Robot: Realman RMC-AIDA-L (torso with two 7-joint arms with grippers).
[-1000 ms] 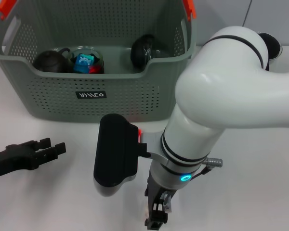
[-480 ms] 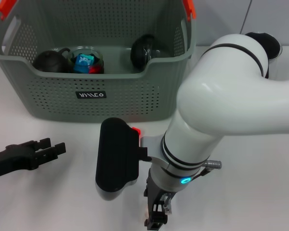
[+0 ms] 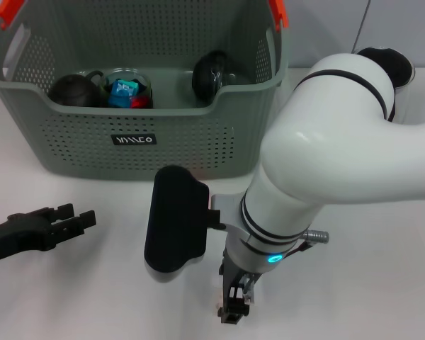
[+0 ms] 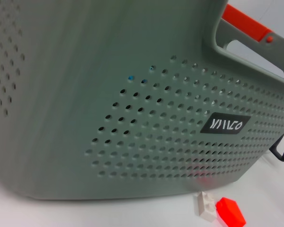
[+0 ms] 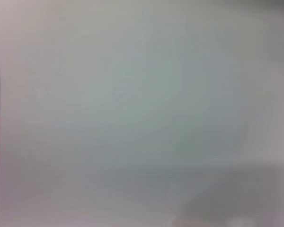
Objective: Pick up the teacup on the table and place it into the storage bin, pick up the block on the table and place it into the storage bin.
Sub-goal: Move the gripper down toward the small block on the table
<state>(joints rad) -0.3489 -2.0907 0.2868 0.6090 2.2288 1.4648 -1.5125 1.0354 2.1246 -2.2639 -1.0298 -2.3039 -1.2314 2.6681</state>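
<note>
The storage bin (image 3: 138,113) stands at the back of the white table, and its wall with the black label fills the left wrist view (image 4: 132,118). A red block (image 4: 230,212) and a small white block (image 4: 206,207) lie on the table just in front of the bin. In the head view my right arm hides both. My right gripper (image 3: 233,306) points down at the table near the front edge. My left gripper (image 3: 72,215) is open and empty at the front left. A dark-rimmed cup (image 3: 389,62) shows behind my right arm at the back right.
Inside the bin are a black teapot (image 3: 74,88), a glass teapot (image 3: 127,88) with coloured pieces in it, and a black round vessel (image 3: 212,71). My right arm's white elbow (image 3: 340,134) covers the table's right half. Orange handle clips (image 3: 7,10) sit on the bin's rim.
My right arm has shifted slightly right and its gripper has sunk a little. The red block that showed beside the wrist housing is now hidden. The left arm has not moved.
</note>
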